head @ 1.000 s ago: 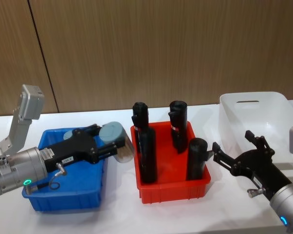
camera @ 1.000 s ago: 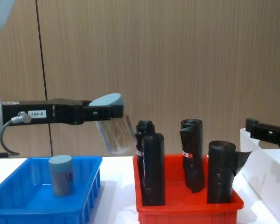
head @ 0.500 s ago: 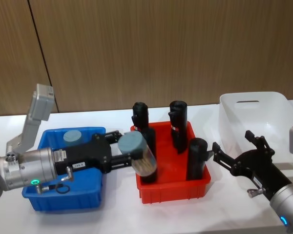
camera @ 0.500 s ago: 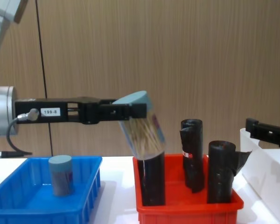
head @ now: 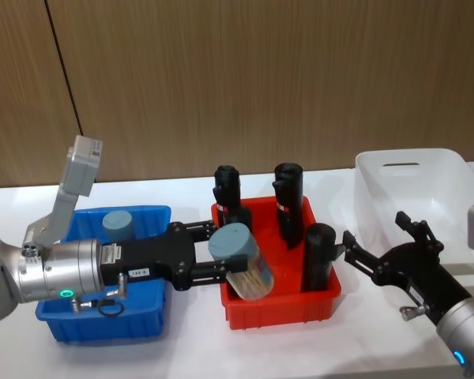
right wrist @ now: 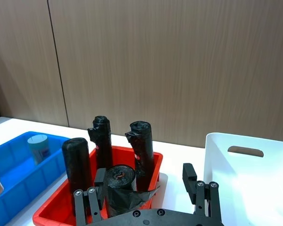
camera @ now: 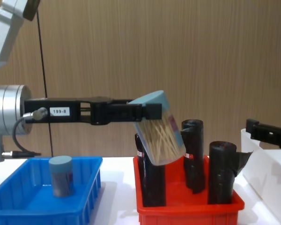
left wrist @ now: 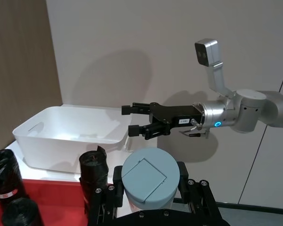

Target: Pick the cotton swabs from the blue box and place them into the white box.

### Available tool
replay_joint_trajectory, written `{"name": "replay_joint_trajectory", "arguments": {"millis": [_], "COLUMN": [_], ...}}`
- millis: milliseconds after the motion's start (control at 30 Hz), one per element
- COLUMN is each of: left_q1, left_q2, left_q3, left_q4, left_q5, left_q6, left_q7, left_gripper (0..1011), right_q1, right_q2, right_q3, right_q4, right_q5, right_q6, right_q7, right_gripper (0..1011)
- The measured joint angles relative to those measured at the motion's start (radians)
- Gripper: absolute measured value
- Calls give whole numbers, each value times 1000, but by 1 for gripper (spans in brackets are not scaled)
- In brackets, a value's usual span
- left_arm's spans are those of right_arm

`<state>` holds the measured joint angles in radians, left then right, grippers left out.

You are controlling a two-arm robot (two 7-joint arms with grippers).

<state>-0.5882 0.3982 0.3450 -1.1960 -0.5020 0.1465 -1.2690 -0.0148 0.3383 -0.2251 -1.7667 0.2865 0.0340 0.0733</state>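
The left gripper (head: 220, 257) is clamped on one tub of the cotton swabs (camera: 161, 129), a finger on either side just under its grey-blue lid. The tub hangs tilted, with its lid toward the arm and its clear body slanting down. With the red bin (head: 280, 306) as the dial in the head view, the tub sits over the bin's 9 o'clock edge. It hides most of the black roll (camera: 152, 187) standing there, and whether tub and roll touch cannot be told. Three more black rolls stand clear in the bin.

A second tub (head: 117, 223) stands upright in the blue box (head: 103, 325), which lies at 9 o'clock from the red bin. The left arm crosses over this box and covers much of its floor and right wall.

The white box (head: 426, 189) stands on the table (head: 182, 355) at about 2 o'clock from the red bin. Its right side is cut off by the head view's edge, and what shows of its inside is bare.

The right gripper (head: 374, 227) hangs at 3 o'clock from the red bin, in front of the white box. Its fingers are spread wide and hold nothing. Its arm runs out of the head view at the lower right corner.
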Motion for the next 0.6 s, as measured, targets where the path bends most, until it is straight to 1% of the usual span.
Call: {"name": "replay_joint_trajectory", "arguments": {"millis": [200, 300, 367, 433, 467, 600], "left_q1": [-8, -11, -12, -13, -14, -16], "left_q2": [-5, -6, -7, -8, -8, -9], "left_q3": [6, 8, 10, 10, 10, 12], "left_q4": [8, 11, 13, 14, 14, 17], "left_q5": [-1, -1, -2, -2, -2, -2], "left_q6": [0, 0, 0, 0, 0, 1], "left_q7": [-21, -28, -33, -35, -36, -42], "left_gripper": [664, 664, 664, 664, 664, 664], "right_q1": [1, 4, 7, 10, 13, 22], "right_q2": [9, 18, 27, 33, 39, 57], "right_q3": [3, 7, 11, 15, 18, 27], "right_q4": [-1, -3, -4, -4, -5, -6], "right_q5": [-1, 0, 5, 9, 14, 25], "right_q6": [8, 23, 39, 49, 61, 96], "right_q7": [35, 64, 91, 105, 125, 173], "right_gripper": [1002, 1002, 1002, 1002, 1002, 1002]}}
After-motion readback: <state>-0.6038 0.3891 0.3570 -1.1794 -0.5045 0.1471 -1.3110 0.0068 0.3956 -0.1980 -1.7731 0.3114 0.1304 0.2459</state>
